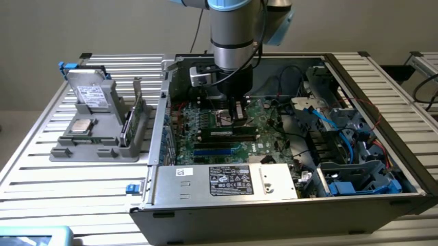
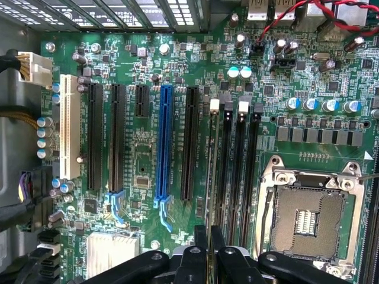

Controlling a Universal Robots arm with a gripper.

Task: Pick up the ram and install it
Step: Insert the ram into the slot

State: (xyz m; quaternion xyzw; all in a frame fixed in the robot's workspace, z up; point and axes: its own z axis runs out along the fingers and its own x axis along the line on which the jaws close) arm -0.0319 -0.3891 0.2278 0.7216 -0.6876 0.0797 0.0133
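The ram [image 1: 229, 134] stands on edge among the black memory slots of the motherboard [image 1: 205, 123] inside the open computer case. It is a long dark stick with a whitish label strip. My gripper [image 1: 236, 120] reaches straight down onto it from above. In the wrist view the ram [image 2: 211, 177] shows edge-on as a thin line along the slot nearest the expansion slots. My gripper [image 2: 209, 239] is shut on that edge, its black fingertips [image 2: 200, 242] pressed to either side. Whether the stick is fully seated cannot be told.
The bare processor socket [image 2: 308, 219] lies beside the memory slots, and a blue slot [image 2: 164, 142] on the other side. The power supply box [image 1: 226, 182] and blue cables [image 1: 329, 123] crowd the case. At the exterior view's left a grey holder [image 1: 68, 152] carries a silver chip [image 1: 83, 125] and a green card [image 1: 140, 115].
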